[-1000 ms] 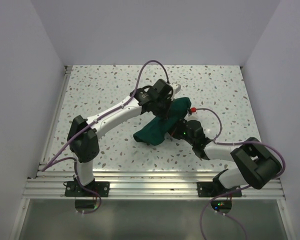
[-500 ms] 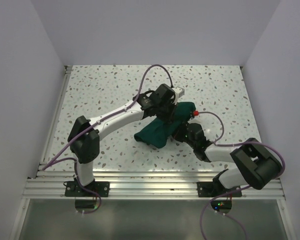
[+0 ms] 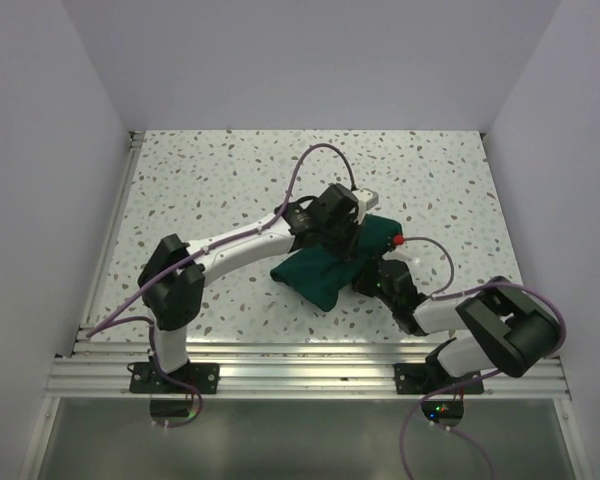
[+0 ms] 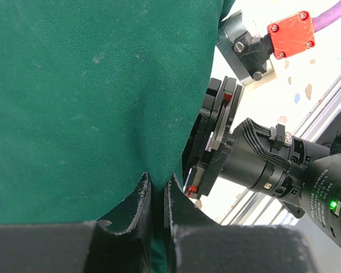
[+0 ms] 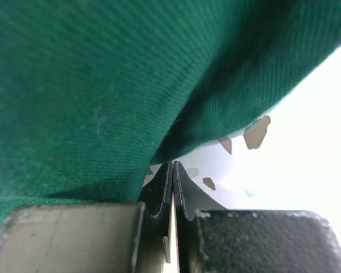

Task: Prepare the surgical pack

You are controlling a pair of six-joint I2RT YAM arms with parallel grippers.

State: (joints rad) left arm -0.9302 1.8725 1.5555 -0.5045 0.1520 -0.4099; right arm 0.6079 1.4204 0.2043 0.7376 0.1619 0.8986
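Two arms stretch over the speckled table [image 3: 200, 180], the left arm [image 3: 235, 242] and right arm [image 3: 450, 312] meeting near its middle. Between them sits the surgical pack [image 3: 315, 275], a bunched dark green heap. The left gripper [image 4: 157, 185] is nipped narrow on a fold of it. The right gripper [image 5: 172, 166] is pressed together at the cloth's hanging edge; whether it has any fabric, can't tell.
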